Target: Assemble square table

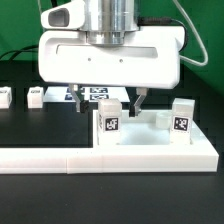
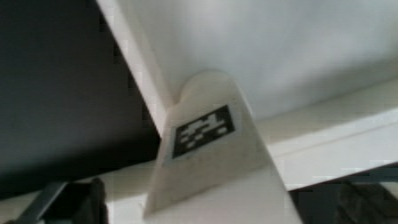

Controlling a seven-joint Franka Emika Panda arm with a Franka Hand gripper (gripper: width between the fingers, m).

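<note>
**A:** What is lying at the exterior view's left?

**B:** Two spare short white block legs (image 1: 35,95) are resting on the black counter (image 1: 40,125), well apart from the work. Behind them, the flat white marker board (image 1: 97,93) is showing its tags.

**A:** And in the middle?

**B:** The arm's dark fingers (image 1: 140,99) are hanging spread apart and gripping nothing. They are straddling a tagged upright white leg (image 1: 108,121) standing at one corner of the white plastic square tray-like tabletop (image 1: 150,145). The wrist view is showing that leg (image 2: 205,140) rising between them. Further right, a second tagged white leg (image 1: 182,116) is standing on the tray.

**A:** What is worrying you?

**B:** If the fingers are closing off-centre, I judge the leg could tilt or twist out. A fingertip coming down too low could catch the raised rim and shove the tray along the long white L-shaped rail (image 1: 50,158) just beside it.

**A:** And the surroundings?

**B:** The counter is looking matte and dark, and a green backdrop (image 1: 15,30) is showing behind.
</note>
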